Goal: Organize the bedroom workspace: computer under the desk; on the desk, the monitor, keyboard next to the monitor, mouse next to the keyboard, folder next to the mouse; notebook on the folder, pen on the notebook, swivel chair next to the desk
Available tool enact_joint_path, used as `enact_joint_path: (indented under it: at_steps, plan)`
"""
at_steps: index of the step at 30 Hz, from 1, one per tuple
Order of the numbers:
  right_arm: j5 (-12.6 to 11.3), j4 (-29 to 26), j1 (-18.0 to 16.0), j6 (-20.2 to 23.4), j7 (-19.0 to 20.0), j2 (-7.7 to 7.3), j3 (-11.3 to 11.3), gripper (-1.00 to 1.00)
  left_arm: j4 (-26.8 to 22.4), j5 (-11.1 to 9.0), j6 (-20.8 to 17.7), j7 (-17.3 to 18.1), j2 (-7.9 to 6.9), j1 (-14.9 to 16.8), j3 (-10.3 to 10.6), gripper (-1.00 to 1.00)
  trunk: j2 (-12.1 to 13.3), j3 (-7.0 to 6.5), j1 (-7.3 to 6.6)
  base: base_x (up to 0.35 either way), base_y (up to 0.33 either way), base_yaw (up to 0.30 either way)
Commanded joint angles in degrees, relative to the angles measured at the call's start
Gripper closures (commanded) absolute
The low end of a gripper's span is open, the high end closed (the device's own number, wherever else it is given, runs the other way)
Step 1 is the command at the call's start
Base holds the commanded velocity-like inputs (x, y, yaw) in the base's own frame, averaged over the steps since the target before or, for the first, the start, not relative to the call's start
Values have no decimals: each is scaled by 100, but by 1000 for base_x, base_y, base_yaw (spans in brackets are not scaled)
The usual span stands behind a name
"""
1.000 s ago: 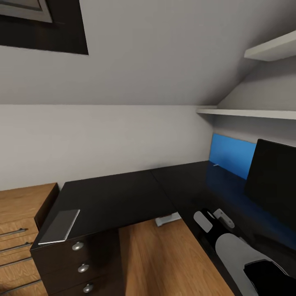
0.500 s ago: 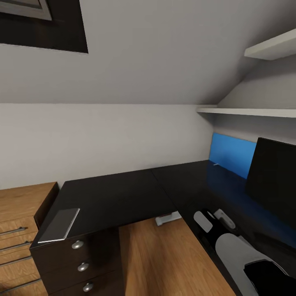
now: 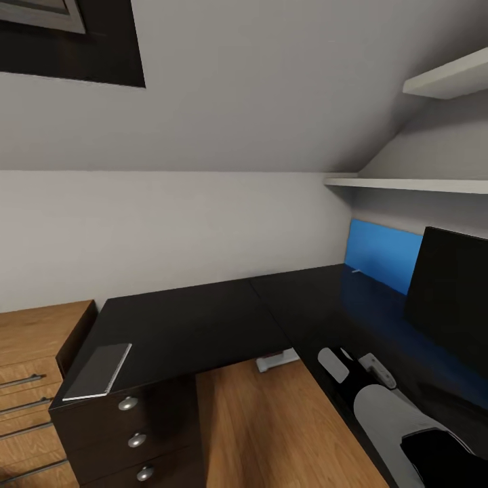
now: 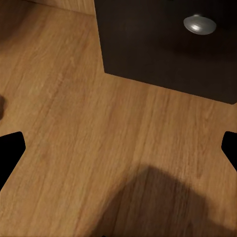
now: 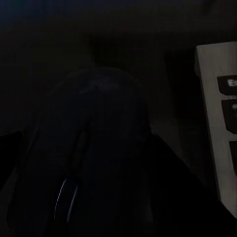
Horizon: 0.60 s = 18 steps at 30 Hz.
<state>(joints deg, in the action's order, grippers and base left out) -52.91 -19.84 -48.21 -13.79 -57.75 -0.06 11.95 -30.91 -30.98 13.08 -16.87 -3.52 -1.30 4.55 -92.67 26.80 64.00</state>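
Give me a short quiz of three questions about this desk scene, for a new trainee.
1. True or false: the notebook lies on the desk, above the drawer unit.
2. What stands at the right of the head view? A) monitor B) lamp C) printer
3. Fill in: in the right wrist view, the dark rounded thing beside the keyboard is the ____.
Key: 1 true; 2 A; 3 mouse.

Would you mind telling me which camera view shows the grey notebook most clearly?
The head view shows it best: the notebook lies flat at the corner of the desk, above the drawer unit. The left wrist view catches one drawer knob and floor, not the notebook. The right wrist view is dark, with a mouse.
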Motion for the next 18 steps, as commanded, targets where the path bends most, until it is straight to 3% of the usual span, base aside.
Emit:
enact_joint_path:
  at_steps: [1, 18]
  plan:
    - [-57, -2, -4, -53, -22, -3, 41, 100, -11, -48, 20, -44, -8, -2, 47, -100, -3, 5, 0, 0, 0, 0]
    - [-53, -8, -4, -62, -17, -11, 52, 100, -11, -48, 20, -36, -4, -2, 54, -100, -3, 5, 0, 0, 0, 0]
